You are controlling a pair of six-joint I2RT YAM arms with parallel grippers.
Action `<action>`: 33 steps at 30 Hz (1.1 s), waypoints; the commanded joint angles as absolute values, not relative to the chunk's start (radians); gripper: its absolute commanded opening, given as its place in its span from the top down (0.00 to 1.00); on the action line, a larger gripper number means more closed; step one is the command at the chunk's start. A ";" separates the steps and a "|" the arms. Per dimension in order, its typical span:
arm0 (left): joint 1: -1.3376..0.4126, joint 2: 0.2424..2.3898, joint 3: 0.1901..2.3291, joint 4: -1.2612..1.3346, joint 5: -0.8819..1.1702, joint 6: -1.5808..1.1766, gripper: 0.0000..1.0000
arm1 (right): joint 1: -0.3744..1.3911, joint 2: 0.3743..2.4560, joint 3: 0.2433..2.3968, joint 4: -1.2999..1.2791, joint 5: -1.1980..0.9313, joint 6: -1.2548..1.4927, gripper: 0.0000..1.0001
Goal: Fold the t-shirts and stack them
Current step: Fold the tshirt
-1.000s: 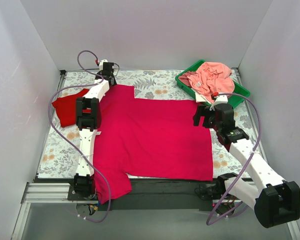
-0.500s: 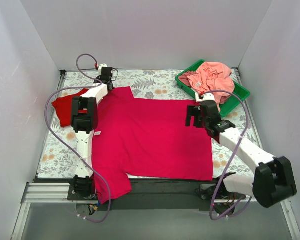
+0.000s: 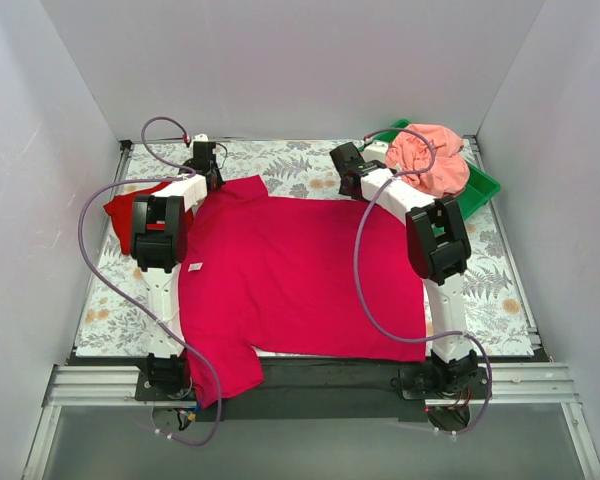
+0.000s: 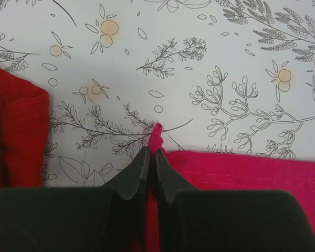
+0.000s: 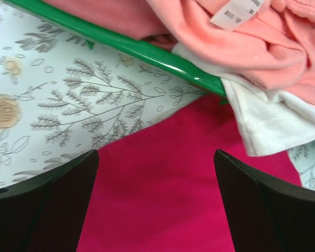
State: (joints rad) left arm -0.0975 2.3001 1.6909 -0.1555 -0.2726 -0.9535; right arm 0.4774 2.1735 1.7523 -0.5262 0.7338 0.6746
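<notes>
Pinching crimson shirt [image 3: 300,270] corner, right side open

Top: crimson shirt spread flat on the desk [image 3: 500,290], red shirt [image 3: 130,215] just beside its far-left corner. Left wrist: left pincer [image 4: 151,153] clamped on the crimson shirt's corner. Right wrist: right pincer [image 5: 156,157] gaping above the crimson shirt, near the green tray [image 5: 147,50].

The right tool [image 5: 155,157] hangs with its two dark fingers [image 5: 47,210] spread wide over a crimson-magenta soft cloth t-shirt [image 5: 168,210]. Just beyond, a green plastic tray [image 5: 147,50] holds salmon-pink crumpled cloth [image 5: 262,47]. A white cloth corner [image 5: 268,123] hangs over its rim. Grey floral-print cloth [image 5: 52,94] covers the tabletop at left.
</notes>
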 commanded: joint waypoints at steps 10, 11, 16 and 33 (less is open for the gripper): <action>-0.097 2.163 1.638 -0.123 -0.233 -0.966 1.00 | 0.426 2.324 1.888 -0.624 0.841 0.675 0.06; -0.097 2.158 1.637 -0.121 -0.229 -0.966 1.00 | 0.426 2.322 1.884 -0.626 0.838 0.672 0.07; -0.097 2.148 1.631 -0.120 -0.229 -0.966 1.00 | 0.422 2.318 1.841 -0.630 0.839 0.664 0.09; -0.097 2.115 1.609 -0.107 -0.247 -0.956 1.00 | 0.405 2.250 1.741 -0.695 0.888 0.683 0.34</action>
